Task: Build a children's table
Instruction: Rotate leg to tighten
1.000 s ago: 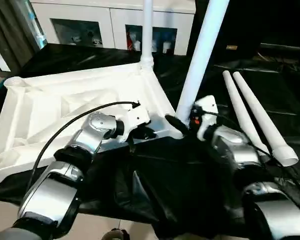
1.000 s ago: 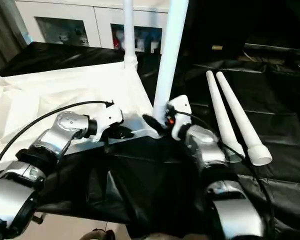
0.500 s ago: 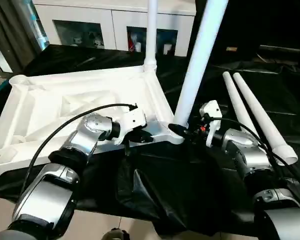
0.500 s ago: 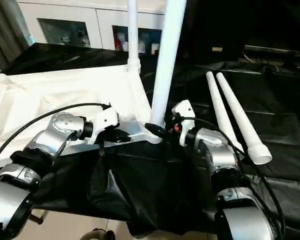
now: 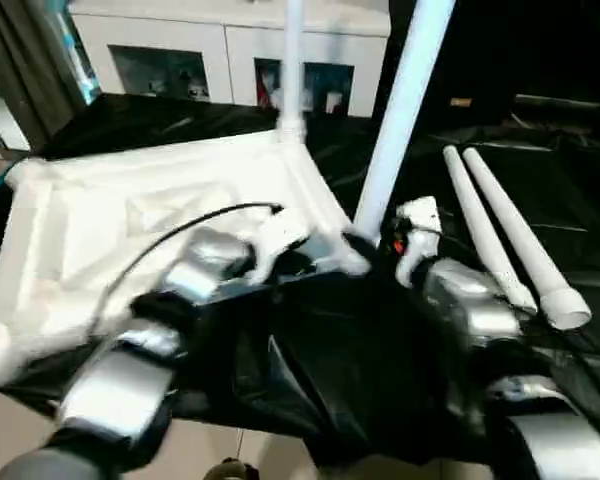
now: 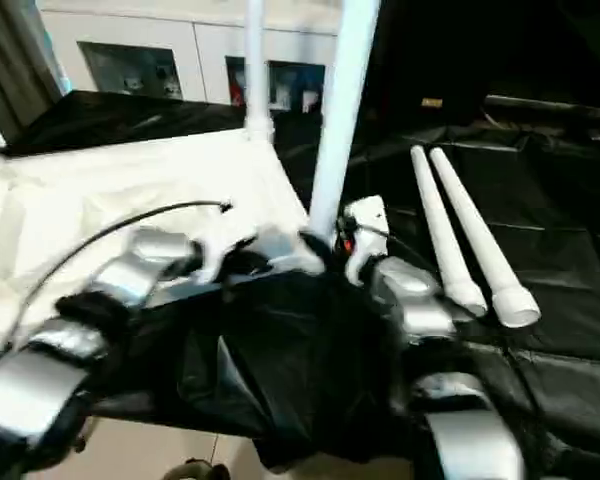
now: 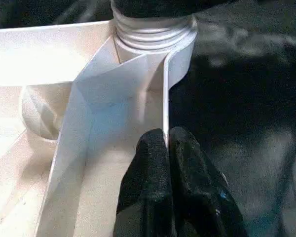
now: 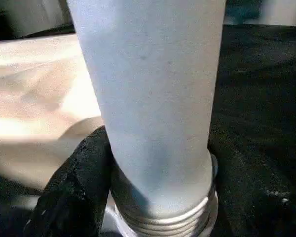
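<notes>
The tabletop [image 5: 150, 215] is lying upside down on the black-draped worktop [image 5: 580, 200], with one leg [image 5: 292, 60] standing in the far corner socket and a second leg [image 5: 405, 95] standing in the near corner socket. The right pincer [image 8: 158, 197] is wrapping its two fingers around the base of this second leg, just above the thread, so it is gripping the leg. The left pincer [image 7: 168, 197] is closed, its fingers [image 7: 148, 168] pressing together on the thin rim wall of the tabletop, just beside the same socket. Two more legs [image 5: 510, 235] are lying well apart from the right pincer, on its outer side. The leg is probably being screwed in; if the left pincer is slipping off the thin rim, the tabletop may be turning with the leg, and a tilted leg may be crossing the thread
</notes>
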Motion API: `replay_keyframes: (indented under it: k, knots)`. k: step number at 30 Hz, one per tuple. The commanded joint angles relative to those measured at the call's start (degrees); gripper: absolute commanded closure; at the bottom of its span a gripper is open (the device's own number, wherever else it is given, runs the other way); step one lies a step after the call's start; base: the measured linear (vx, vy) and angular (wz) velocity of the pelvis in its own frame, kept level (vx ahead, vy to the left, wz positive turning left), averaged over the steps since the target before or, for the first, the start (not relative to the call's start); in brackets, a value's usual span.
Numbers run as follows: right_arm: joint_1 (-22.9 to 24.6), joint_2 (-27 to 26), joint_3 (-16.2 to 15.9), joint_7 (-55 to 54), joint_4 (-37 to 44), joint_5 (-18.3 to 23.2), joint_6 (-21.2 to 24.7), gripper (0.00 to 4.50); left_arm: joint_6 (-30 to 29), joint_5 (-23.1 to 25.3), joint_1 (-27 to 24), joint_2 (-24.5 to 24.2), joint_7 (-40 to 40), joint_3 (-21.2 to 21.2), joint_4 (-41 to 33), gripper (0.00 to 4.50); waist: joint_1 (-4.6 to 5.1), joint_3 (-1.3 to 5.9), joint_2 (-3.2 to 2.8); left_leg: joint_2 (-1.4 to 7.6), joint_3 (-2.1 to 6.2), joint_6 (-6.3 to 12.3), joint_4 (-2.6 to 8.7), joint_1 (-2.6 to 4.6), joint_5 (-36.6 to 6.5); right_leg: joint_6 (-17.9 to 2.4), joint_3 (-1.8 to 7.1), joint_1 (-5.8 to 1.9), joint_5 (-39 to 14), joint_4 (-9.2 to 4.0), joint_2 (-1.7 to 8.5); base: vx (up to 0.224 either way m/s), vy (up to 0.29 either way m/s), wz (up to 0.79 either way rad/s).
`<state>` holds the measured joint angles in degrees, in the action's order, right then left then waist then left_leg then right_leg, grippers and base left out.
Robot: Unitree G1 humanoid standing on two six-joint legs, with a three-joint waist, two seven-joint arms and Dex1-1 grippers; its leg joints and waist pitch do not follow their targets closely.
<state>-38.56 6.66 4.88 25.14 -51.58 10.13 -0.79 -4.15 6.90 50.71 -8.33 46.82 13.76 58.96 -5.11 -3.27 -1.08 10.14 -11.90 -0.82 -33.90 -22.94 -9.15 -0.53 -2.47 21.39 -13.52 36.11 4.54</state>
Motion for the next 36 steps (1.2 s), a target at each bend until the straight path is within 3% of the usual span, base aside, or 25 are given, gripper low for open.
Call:
replay_keyframes:
  k: [1, 3, 9, 14, 15, 20, 22, 23, 24, 26, 28, 31, 32, 33, 36]
  knots:
    - [0.7, -2.6, 2.7, -9.7, -7.3, 0.4, 3.0, 1.87, -2.9, -0.4, 3.0, 1.3, -8.5, -2.6, 2.0, 4.5, 0.44, 3.61, -1.23, 3.74, 2.3, -3.53, 4.91, 2.75, -19.6, -14.6, 2.38, -0.83, -7.3, -4.87, 4.75, 0.0, 0.0, 0.0]
    - [-0.7, -4.7, 4.1, -12.9, -9.0, 2.0, 3.3, 1.87, -4.1, -0.6, 3.8, 3.0, -11.2, -3.0, 3.2, 4.5, 0.6, 3.69, -0.83, 3.65, 2.32, -4.0, 4.99, 2.87, -20.3, -14.3, 2.42, -0.79, -6.7, -4.94, 4.68, 0.0, 0.0, 0.0]
    - [-4.3, -8.2, 4.6, -16.1, -11.5, 2.1, 3.5, 1.91, -3.6, 1.1, 5.1, 5.4, -14.5, -1.7, 5.1, 4.5, 0.4, 3.85, -0.88, 3.46, 2.27, -2.12, 4.83, 2.33, -17.3, -13.8, 2.32, -1.24, -1.5, -4.79, 4.66, 0.0, 0.0, 0.0]
    - [-4.8, -7.9, 2.7, -12.8, -12.3, -0.3, 3.8, 1.91, -2.1, 1.6, 4.9, 4.6, -13.3, -1.3, 5.6, 4.5, 0.43, 3.7, -0.87, 3.58, 2.35, -1.91, 5.04, 2.35, -18.8, -13.4, 2.31, -1.2, -3.8, -5.05, 4.77, 0.0, 0.0, 0.0]
    - [-4.9, -7.3, 2.7, -11.1, -11.8, -0.2, 3.0, 1.35, -0.7, 1.9, 4.4, 3.9, -12.1, -0.8, 5.2, 4.5, 0.4, 3.7, -0.98, 3.61, 2.39, -1.95, 5.05, 2.37, -19.1, -13.3, 2.35, -1.19, -4.0, -5.12, 4.81, 0.0, 0.0, 0.0]
    - [-5.4, -5.9, 3.0, -7.4, -9.9, 0.7, 1.2, 0.88, 1.2, 2.0, 3.5, 2.7, -9.1, -0.3, 3.9, 4.5, 0.63, 3.84, -0.79, 3.57, 2.46, -1.01, 4.98, 1.87, -17.6, -13.6, 2.28, -1.63, -1.4, -4.82, 4.84, 0.0, 0.0, 0.0]
    - [-5.4, -4.8, 2.8, -5.5, -8.0, 0.9, 0.5, 0.74, 3.4, 2.1, 2.6, 1.7, -6.1, 0.2, 2.9, 4.5, 0.74, 4.02, -0.65, 3.53, 2.32, 0.09, 4.63, 1.76, -14.8, -14.6, 2.22, -1.72, 1.8, -4.46, 4.87, 0.0, 0.0, 0.0]
    - [-4.7, -3.5, 2.0, -2.0, -5.3, 1.0, 1.0, 0.67, 5.4, 1.9, 1.5, 0.7, -3.1, 0.5, 1.8, 4.5, 0.78, 4.14, -0.73, 3.4, 2.19, 1.38, 4.26, 1.56, -12.4, -15.2, 2.19, -1.82, 4.8, -4.15, 4.86, 0.0, 0.0, 0.0]
    - [-4.2, -2.6, 1.5, 0.3, -3.7, 1.0, 1.3, 0.67, 6.5, 1.6, 0.9, 0.1, -1.3, 0.6, 1.1, 4.5, 0.48, 4.42, -0.67, 3.31, 2.06, 4.1, 3.67, 1.26, -8.2, -15.5, 2.01, -2.13, 10.8, -3.57, 4.78, 0.0, 0.0, 0.0]
    - [-2.7, -0.4, -0.1, 5.6, -0.1, 0.8, 2.0, 0.67, 7.2, 0.7, -0.3, -1.0, 2.0, 0.6, 0.0, 4.5, 0.04, 4.59, -0.61, 3.42, 1.96, 5.8, 3.33, 1.31, -6.0, -15.9, 1.74, -2.14, 14.3, -3.15, 4.57, 0.0, 0.0, 0.0]
    - [-0.1, 2.8, -1.2, 12.2, 5.5, 1.7, 3.6, 0.67, 11.7, -1.0, -2.5, -2.7, 8.9, 1.1, -1.8, 4.5, -0.66, 4.69, -0.64, 3.56, 1.87, 7.66, 2.98, 1.19, -4.3, -16.0, 1.56, -1.92, 17.0, -2.74, 4.52, 0.0, 0.0, 0.0]
    - [2.5, 5.9, -3.1, 18.4, 10.3, 2.0, 5.0, 0.67, 13.0, -1.7, -4.2, -4.1, 13.1, 1.7, -3.2, 4.5, -1.22, 4.87, -0.76, 3.86, 1.85, 8.28, 2.74, 1.3, -3.5, -15.9, 1.45, -1.55, 17.8, -2.39, 4.33, 0.0, 0.0, 0.0]
    - [3.8, 7.3, -4.0, 21.1, 12.4, 2.2, 5.7, 0.67, 12.9, -1.9, -4.7, -4.6, 14.3, 1.7, -3.8, 4.5, -1.29, 4.76, -0.29, 3.82, 1.76, 8.3, 2.81, 1.29, -3.9, -15.8, 1.43, -1.56, 17.2, -2.5, 4.26, 0.0, 0.0, 0.0]
    - [5.1, 8.9, -5.1, 24.0, 14.7, 2.4, 6.5, 0.67, 13.5, -2.3, -5.3, -5.2, 15.9, 1.7, -4.5, 4.5, -1.58, 4.61, -0.52, 3.95, 1.73, 7.82, 2.93, 1.44, -5.4, -15.9, 1.5, -1.27, 14.4, -2.67, 4.54, 0.0, 0.0, 0.0]
    - [9.7, 14.2, -8.3, 32.3, 22.4, 2.7, 9.6, 0.67, 12.8, -5.2, -7.8, -6.7, 23.0, 1.0, -8.5, 4.5, -1.93, 4.28, -0.39, 4.16, 1.85, 5.99, 3.44, 1.55, -8.5, -15.2, 1.61, -1.45, 7.7, -3.3, 4.63, 0.0, 0.0, 0.0]
